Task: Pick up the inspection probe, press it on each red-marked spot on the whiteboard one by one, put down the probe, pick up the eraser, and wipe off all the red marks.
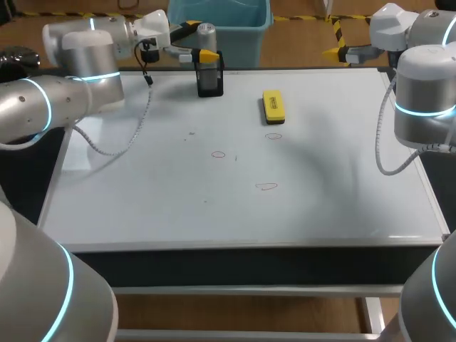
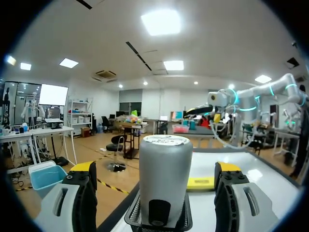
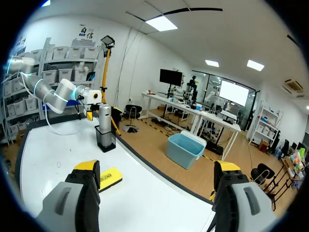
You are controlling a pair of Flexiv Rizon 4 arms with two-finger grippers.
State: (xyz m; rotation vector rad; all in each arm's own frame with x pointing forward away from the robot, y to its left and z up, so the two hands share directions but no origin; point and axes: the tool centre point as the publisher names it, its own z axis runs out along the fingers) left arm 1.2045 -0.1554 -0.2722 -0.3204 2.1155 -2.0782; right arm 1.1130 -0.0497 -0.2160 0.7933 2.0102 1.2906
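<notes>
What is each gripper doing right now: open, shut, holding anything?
Left gripper: open, fingers either side of the probe, not touching it.
Right gripper: open, holding nothing.

Grey probe (image 1: 206, 35) upright in blk holder (image 1: 210, 84), whiteboard (image 1: 328, 206) far edge; yellow eraser (image 1: 273, 106) flat nearby; 3 red marks (image 1: 266, 187).

A black mesh holder (image 1: 211, 81) stands upright between the spread fingers of the left gripper (image 2: 154, 169), with its rim low between them and neither finger touching it. It sits well ahead of the right gripper (image 3: 154, 176), far apart from it. The table's dark front edge (image 1: 235, 258) lies well away from both grippers.
</notes>
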